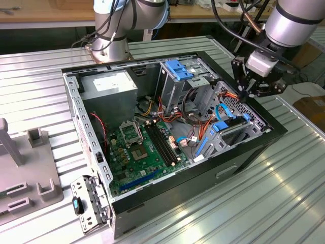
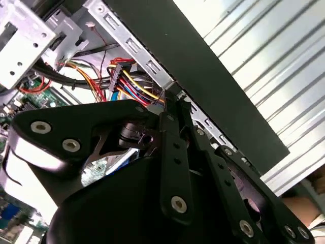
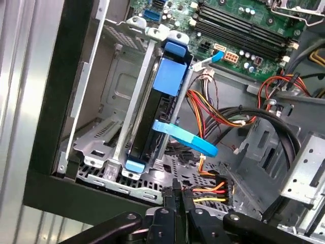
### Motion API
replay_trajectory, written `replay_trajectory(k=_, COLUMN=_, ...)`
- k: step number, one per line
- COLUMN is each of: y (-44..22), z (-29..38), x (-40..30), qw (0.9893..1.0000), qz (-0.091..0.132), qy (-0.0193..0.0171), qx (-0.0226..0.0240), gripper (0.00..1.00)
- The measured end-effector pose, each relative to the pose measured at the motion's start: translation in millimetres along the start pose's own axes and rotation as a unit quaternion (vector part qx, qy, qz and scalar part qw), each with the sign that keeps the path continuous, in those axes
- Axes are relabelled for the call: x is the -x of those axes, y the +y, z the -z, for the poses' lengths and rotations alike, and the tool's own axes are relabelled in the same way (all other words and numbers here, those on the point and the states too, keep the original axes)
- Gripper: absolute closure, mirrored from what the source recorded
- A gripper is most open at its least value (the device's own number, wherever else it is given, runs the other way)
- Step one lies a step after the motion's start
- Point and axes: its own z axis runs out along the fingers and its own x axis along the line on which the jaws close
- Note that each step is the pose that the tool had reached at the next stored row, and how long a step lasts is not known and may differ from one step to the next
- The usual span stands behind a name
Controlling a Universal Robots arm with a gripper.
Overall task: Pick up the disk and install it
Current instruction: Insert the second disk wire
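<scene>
I see the disk (image 3: pixel 163 96) seated edge-up on its blue rails in the drive bay (image 3: pixel 104 168) of the computer case (image 1: pixel 254 147), gripper (image 3: pixel 177 195) narrowed on something just above the case rim, so I judge a straight vertical clearance safest near the cable bundle (image 3: pixel 208 190).

Ribbed metal tabletop (image 1: pixel 284 193), brightly lit and glossy; wooden bench (image 1: pixel 45 10) ranged along the far edge; cardboard boxes (image 1: pixel 312 109) placed at the exterior view's right.
</scene>
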Motion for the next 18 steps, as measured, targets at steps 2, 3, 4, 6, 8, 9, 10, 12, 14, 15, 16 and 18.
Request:
replay_trajectory(k=2, y=2.0, z=-0.1, x=0.6, qw=0.9996, qz=-0.026, qy=0.0050, qx=0.0004, gripper=0.84)
replay_trajectory(k=3, y=4.1, z=0.2, x=1.2, qw=0.9996, qz=-0.027, qy=0.0050, qx=0.0003, gripper=0.84)
replay_trajectory(k=4, y=6.2, z=0.6, x=1.9, qw=0.9996, qz=-0.028, qy=0.0052, qx=0.0004, gripper=0.84)
replay_trajectory(k=6, y=8.9, z=1.1, x=2.7, qw=0.9995, qz=-0.030, qy=0.0055, qx=0.0004, gripper=0.84)
replay_trajectory(k=8, y=12.1, z=1.2, x=3.7, qw=0.9994, qz=-0.033, qy=0.0061, qx=0.0004, gripper=0.84)
replay_trajectory(k=9, y=12.4, z=0.7, x=3.7, qw=0.9993, qz=-0.037, qy=0.0071, qx=0.0006, gripper=0.84)
replay_trajectory(k=10, y=12.4, z=0.0, x=3.8, qw=0.9990, qz=-0.044, qy=0.0089, qx=0.0008, gripper=0.84)
replay_trajectory(k=12, y=12.7, z=-1.0, x=3.8, qw=0.9977, qz=-0.066, qy=0.0132, qx=0.0012, gripper=0.84)
replay_trajectory(k=14, y=13.0, z=-1.6, x=3.9, qw=0.9967, qz=-0.079, qy=0.0157, qx=0.0014, gripper=0.84)
replay_trajectory(k=15, y=13.1, z=-2.2, x=3.9, qw=0.9962, qz=-0.086, qy=0.0171, qx=0.0015, gripper=0.84)
replay_trajectory(k=16, y=13.2, z=-2.8, x=3.9, qw=0.9949, qz=-0.099, qy=0.0196, qx=0.0017, gripper=0.84)
replay_trajectory(k=18, y=17.6, z=-2.3, x=5.3, qw=0.9937, qz=-0.110, qy=0.0217, qx=0.0019, gripper=0.84)
